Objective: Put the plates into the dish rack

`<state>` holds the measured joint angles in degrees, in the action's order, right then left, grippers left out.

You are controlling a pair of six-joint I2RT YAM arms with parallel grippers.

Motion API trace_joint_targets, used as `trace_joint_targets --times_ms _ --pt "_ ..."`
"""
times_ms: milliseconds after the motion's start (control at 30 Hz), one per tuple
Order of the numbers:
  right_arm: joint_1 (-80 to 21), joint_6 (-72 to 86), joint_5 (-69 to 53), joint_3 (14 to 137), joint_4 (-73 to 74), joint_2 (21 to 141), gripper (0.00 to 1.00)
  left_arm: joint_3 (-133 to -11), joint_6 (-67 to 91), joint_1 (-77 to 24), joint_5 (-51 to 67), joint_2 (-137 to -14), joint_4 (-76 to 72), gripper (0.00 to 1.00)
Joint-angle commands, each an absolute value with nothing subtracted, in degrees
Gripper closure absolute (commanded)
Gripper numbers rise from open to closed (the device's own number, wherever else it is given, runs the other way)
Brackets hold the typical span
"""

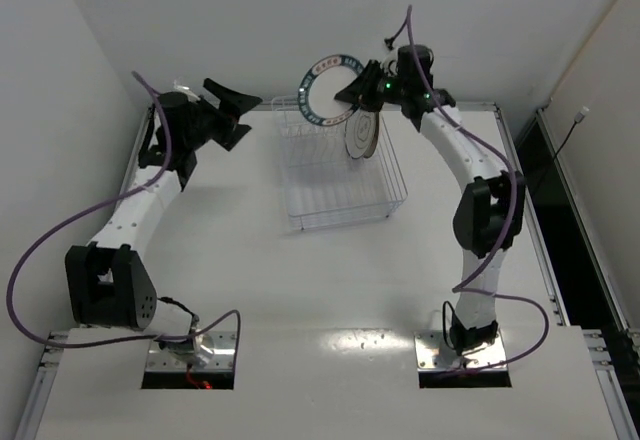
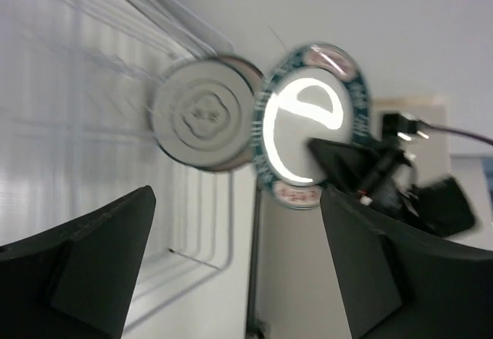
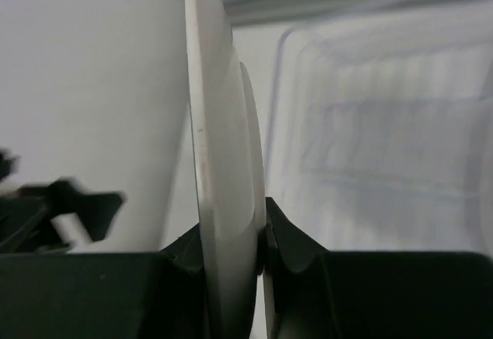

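My right gripper (image 1: 350, 94) is shut on the rim of the teal-rimmed plate (image 1: 322, 90) and holds it upright just above the middle of the far end of the dish rack (image 1: 340, 205). In the right wrist view the plate (image 3: 219, 146) stands edge-on between my right gripper's jaws (image 3: 235, 239). A second plate (image 1: 362, 136) stands on edge in the rack's far end; the left wrist view shows its pale underside (image 2: 206, 113) beside the teal plate (image 2: 308, 123). My left gripper (image 1: 240, 115) is open and empty, left of the rack, and faces the plates (image 2: 235, 200). The third plate is right behind the second.
The wire rack (image 2: 92, 85) sits at the table's far middle, its near slots holding nothing; it also shows in the right wrist view (image 3: 385, 123). White walls close the back and left. The table's right edge (image 1: 525, 175) runs beside the right arm.
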<state>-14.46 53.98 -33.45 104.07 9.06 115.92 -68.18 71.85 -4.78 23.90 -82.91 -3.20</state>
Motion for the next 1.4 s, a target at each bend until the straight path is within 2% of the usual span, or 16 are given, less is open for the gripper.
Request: trace_joint_targets --times_ms 0,33,100,200,467,733,800,833,967,1033,1100,1133,1167,1200,1367 --pt "-17.0 30.8 -6.6 123.8 39.6 115.7 1.00 -74.4 61.6 -2.5 15.2 -77.0 12.0 0.13" --pt "-18.2 26.6 3.9 130.2 42.7 117.3 1.00 -74.4 60.7 -2.5 14.0 -77.0 15.1 0.13" --pt "-21.1 20.9 15.6 133.4 45.4 120.3 1.00 -74.4 59.2 -2.5 11.1 -75.1 17.6 0.10" --pt "-23.2 16.4 24.7 134.0 44.7 123.4 1.00 -73.9 56.1 -2.5 8.2 -72.6 19.5 0.07" --pt "-23.2 15.8 25.1 134.7 44.1 132.3 1.00 -77.3 48.2 -2.5 2.5 -71.1 24.2 0.02" --pt "-22.1 16.3 20.4 134.1 43.6 138.8 1.00 -76.7 47.6 -2.5 3.7 -70.5 24.2 0.00" --pt "-21.5 16.3 17.3 133.6 42.9 139.5 0.87 -76.7 47.6 -2.5 4.2 -71.1 24.2 0.00" --pt "-21.5 16.3 17.3 133.6 42.9 140.0 0.73 -76.7 47.6 -2.5 4.2 -71.1 24.2 0.00" --pt "-21.5 17.5 16.8 133.6 42.9 138.0 0.45 -76.1 48.2 -2.5 4.7 -71.6 24.2 0.00" --pt "-21.5 17.5 18.0 135.3 44.2 136.2 0.44 -76.1 48.2 -2.5 5.3 -71.6 23.6 0.00" --pt "-21.5 18.5 19.6 137.4 45.0 132.2 0.33 -76.1 47.5 -2.5 5.3 -71.6 23.6 0.00" --pt "-21.5 18.5 19.6 137.4 45.0 130.4 0.25 -75.6 46.9 -2.5 4.7 -71.6 23.6 0.00" --pt "-21.5 19.2 19.6 137.4 45.0 128.6 0.10 -75.6 46.3 -2.5 4.7 -71.6 23.6 0.00" --pt "-21.5 19.7 17.9 136.2 44.2 124.3 0.00 -75.6 45.4 -2.5 4.0 -71.1 23.6 0.00" --pt "-21.5 21.1 6.3 127.6 41.0 112.3 0.00 -72.1 38.5 -2.5 -1.2 -67.9 23.6 0.00"
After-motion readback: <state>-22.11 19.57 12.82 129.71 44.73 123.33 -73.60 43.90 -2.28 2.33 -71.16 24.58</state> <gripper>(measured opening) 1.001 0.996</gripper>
